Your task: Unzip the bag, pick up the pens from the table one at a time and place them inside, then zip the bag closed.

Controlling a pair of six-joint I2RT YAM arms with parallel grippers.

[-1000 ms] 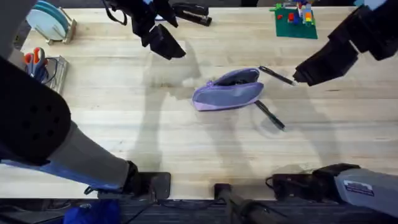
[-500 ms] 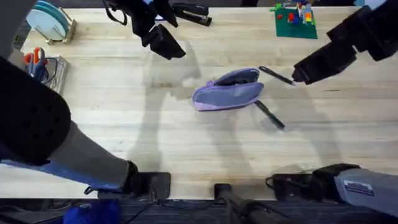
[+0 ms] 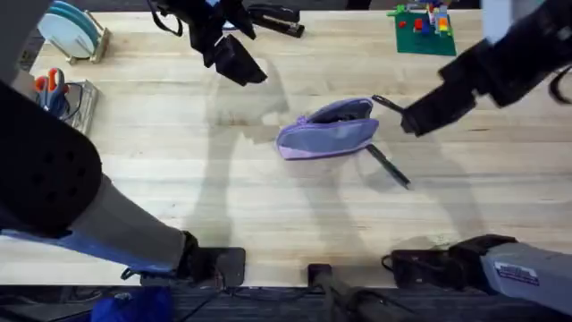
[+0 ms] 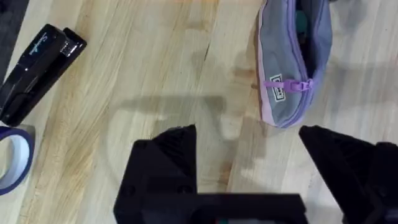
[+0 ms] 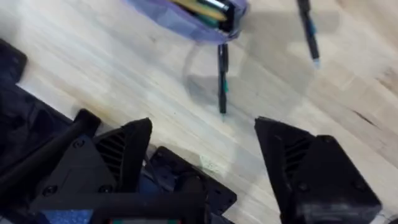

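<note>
Fingers spread wide and empty, the right gripper [image 3: 409,122] hangs right of centre overhead, just beside the far pen [image 3: 390,106] and the bag [image 3: 327,132]; it has slid left since a second ago. The other pen [image 3: 388,166] lies below the bag. The left gripper [image 3: 243,67] (also open, empty) hovers upper left. The right wrist view shows yellow and green contents inside the unzipped bag [image 5: 186,15].

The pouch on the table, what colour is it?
The pouch is lavender purple with a grey panel, clearest in the left wrist view.
</note>
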